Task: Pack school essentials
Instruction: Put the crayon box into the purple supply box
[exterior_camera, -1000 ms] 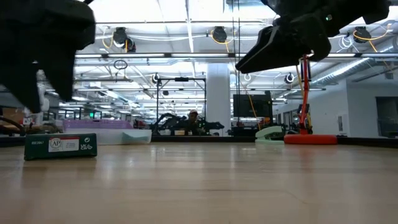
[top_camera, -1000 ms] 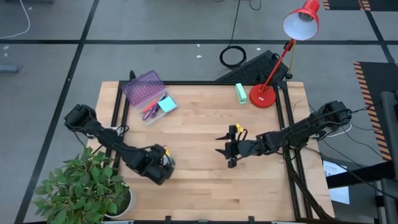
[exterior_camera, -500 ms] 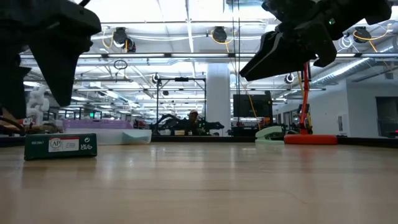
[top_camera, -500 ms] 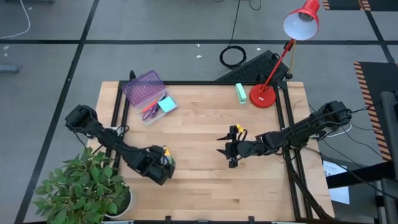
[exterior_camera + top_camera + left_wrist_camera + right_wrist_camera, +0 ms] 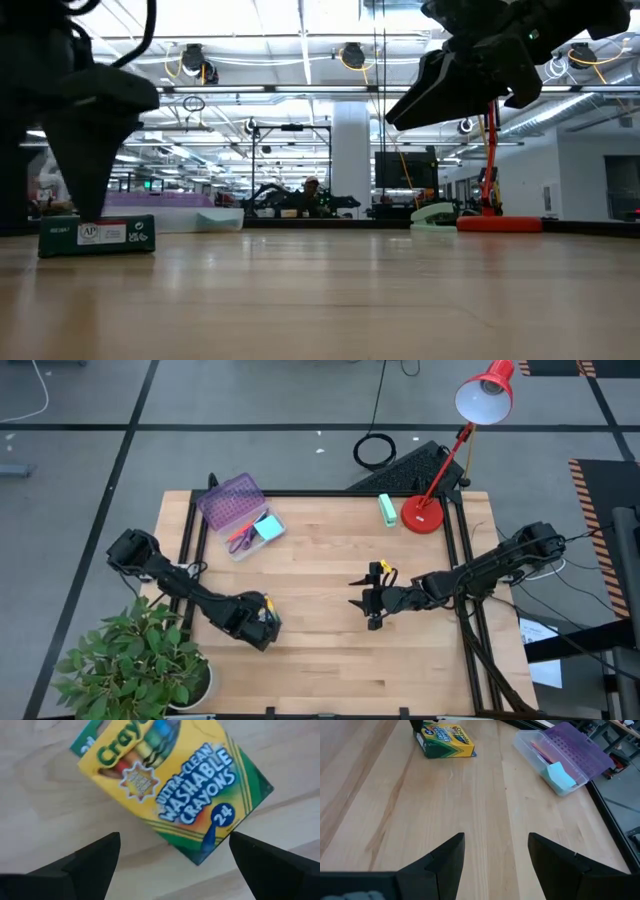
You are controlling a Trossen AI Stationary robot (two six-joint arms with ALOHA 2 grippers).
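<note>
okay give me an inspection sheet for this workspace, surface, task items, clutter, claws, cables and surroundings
Surface: wooden table, flat boards, mostly bare.
Job's things: crayon box lying flat near the left edge, under the left arm; clear pencil case with purple lid open at the far left corner, blue sticky-note pad and scissors inside.
Clutter: mint-green block and red desk lamp at the far edge.
Claws: left claw open, directly over the crayon box, not gripping it; right claw open, empty, above mid-table.
Cables: black coil on the floor beyond the table; cables along the right arm.
Surroundings: potted plant at the near left corner.
</note>
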